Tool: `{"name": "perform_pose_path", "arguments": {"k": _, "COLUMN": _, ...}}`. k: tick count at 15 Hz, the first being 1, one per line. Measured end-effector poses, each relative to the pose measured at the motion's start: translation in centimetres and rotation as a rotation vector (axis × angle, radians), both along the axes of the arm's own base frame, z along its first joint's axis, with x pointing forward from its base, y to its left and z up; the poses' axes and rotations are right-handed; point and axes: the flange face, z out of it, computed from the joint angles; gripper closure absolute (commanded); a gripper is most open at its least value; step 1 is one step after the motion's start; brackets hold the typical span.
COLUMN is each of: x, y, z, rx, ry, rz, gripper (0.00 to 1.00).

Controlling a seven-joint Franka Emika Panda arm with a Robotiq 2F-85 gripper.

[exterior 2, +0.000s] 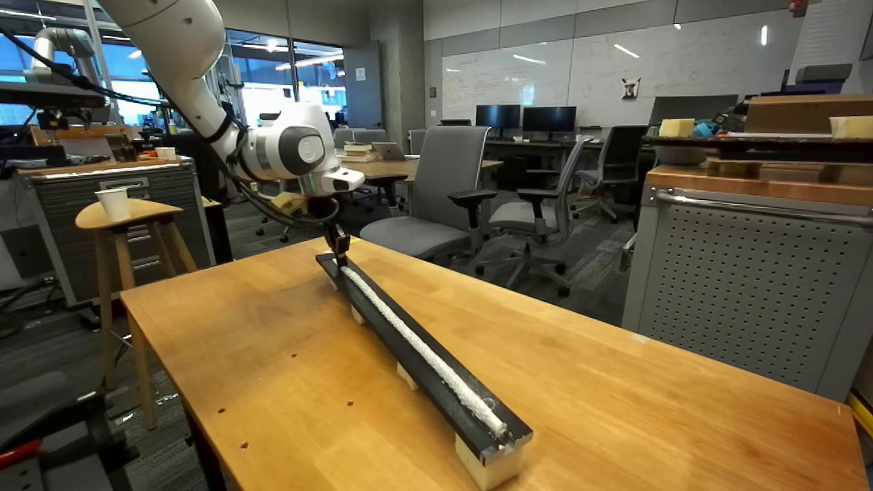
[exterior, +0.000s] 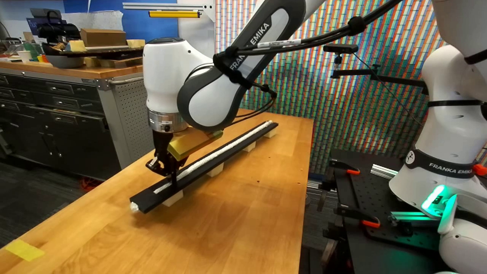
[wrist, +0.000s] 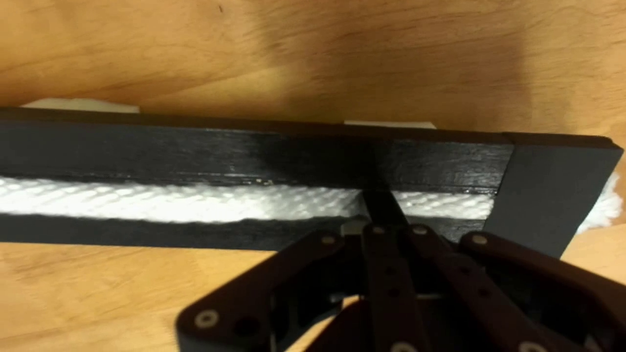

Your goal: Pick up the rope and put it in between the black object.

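Note:
The white rope (exterior: 213,155) lies lengthwise in the groove of the long black object (exterior: 146,199), with a dark strip on either side of it. In the wrist view the rope (wrist: 146,201) runs under a flat black piece (wrist: 547,195) at the bar's end, and a frayed tip sticks out beyond. My gripper (wrist: 381,205) is shut, pointing down over the groove near that end. Its joined fingertips cover a short stretch of rope; whether they press on it I cannot tell. Nothing shows between them. In an exterior view the rope (exterior 2: 443,372) reaches nearly to the opposite end.
Several pale blocks (exterior 2: 487,467) hold the bar above the wooden table (exterior 2: 648,382). A second robot arm (exterior: 437,152) stands on a black bench beside the table. Yellow tape (exterior: 24,249) marks a table corner. A tool cabinet (exterior: 57,114) and office chairs (exterior 2: 443,191) stand around.

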Motion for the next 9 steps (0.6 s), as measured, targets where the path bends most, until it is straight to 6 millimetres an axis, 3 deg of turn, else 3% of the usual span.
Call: {"name": "perform_pose_path", "arguments": {"k": 9, "x": -0.28, "y": -1.18, "z": 0.05, "rx": -0.008, "ry": -0.002, "rz": -0.013, "gripper": 1.0}}
